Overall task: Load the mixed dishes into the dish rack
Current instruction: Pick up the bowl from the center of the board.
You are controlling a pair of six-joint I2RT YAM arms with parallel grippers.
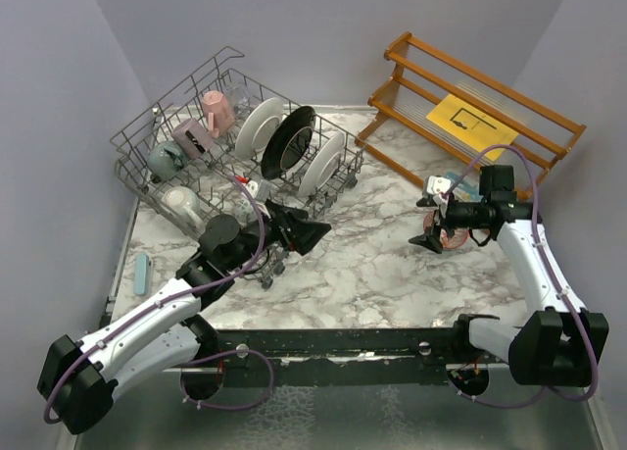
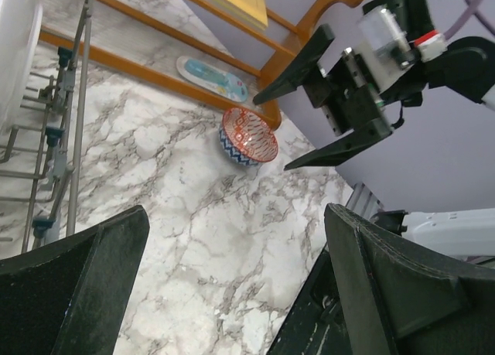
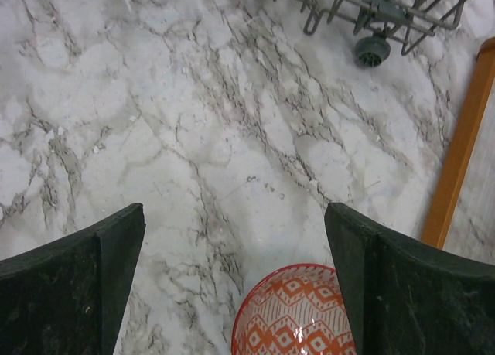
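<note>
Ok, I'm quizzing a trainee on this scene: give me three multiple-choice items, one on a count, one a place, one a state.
1. How many plates stand in the dish rack? A one; B three; C five.
2. Where is the red patterned bowl? A in the dish rack; B on the marble table; C on a plate.
3. The right tool is: A open, empty; B shut on the bowl; C shut on a plate.
1B, two white, one black-rimmed; 2B, marble all around it; 3A, jaws apart over the bowl.
</note>
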